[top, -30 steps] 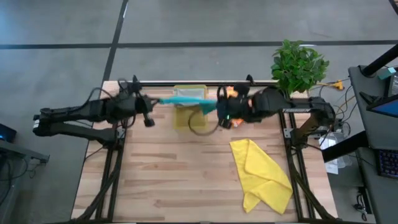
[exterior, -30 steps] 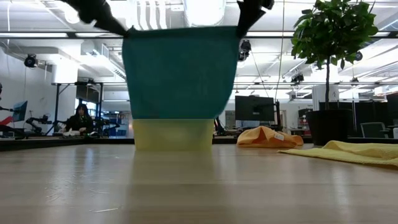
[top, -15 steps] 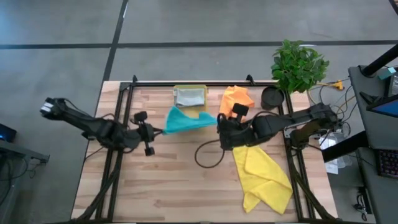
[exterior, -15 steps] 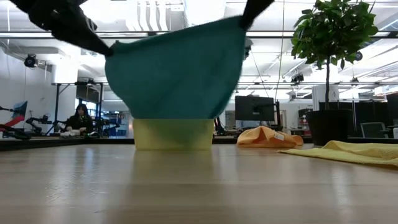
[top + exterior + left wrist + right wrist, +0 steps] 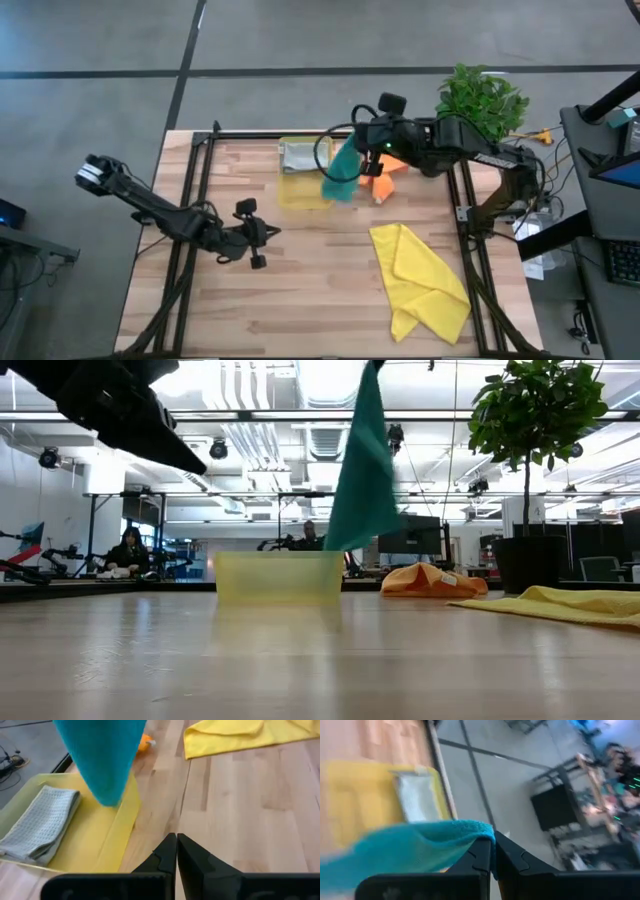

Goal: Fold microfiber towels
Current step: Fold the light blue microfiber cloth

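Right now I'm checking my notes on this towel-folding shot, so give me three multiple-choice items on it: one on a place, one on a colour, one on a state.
1. Where does the grey towel lie?
A. in the yellow tray
B. on the yellow towel
C. on the floor

2. What colour is the towel hanging in the air?
A. orange
B. teal
C. grey

3. What is the left claw doing?
A. gripping the tray
B. shut, holding nothing
C. pinching the orange towel

Answers:
1 A: it rests folded inside the tray.
2 B: the teal towel hangs from the right claw.
3 B: it hangs above bare table, empty.
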You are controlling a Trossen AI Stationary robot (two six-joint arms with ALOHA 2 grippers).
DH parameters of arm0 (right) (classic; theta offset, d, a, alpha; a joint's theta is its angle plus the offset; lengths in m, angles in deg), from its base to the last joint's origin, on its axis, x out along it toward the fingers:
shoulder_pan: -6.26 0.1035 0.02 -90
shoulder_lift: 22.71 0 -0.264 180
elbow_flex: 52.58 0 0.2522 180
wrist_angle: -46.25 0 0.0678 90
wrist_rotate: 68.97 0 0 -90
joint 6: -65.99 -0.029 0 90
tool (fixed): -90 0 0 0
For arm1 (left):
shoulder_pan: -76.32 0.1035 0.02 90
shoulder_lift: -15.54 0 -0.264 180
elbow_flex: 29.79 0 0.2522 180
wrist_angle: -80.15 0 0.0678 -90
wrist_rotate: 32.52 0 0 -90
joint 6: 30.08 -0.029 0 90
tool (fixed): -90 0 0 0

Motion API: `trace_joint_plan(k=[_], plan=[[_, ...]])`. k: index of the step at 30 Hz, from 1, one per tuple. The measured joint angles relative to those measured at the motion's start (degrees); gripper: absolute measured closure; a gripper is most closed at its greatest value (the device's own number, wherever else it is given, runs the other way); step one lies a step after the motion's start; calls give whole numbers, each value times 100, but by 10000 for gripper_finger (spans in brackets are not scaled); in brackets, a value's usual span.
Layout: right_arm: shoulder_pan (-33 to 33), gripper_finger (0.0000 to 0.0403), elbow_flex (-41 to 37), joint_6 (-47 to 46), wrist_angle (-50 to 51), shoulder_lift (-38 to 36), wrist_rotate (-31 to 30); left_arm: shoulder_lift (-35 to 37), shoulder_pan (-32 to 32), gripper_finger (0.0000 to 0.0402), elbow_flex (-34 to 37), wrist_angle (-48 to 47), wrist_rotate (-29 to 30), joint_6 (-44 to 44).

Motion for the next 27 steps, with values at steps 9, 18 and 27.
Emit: trace_joint_plan(k=[9, 18, 27], plan=[[-5, 394, 385, 131, -36, 27, 70, 180, 81, 401, -299, 1181, 258, -1285], [13, 394, 633, -1109, 179, 33, 91, 196, 831, 399, -950, 2646, -127, -1659], [41, 394, 745, -2354, 781, 208, 866, -576, 1208, 296, -2050, 2625, -660, -1702]])
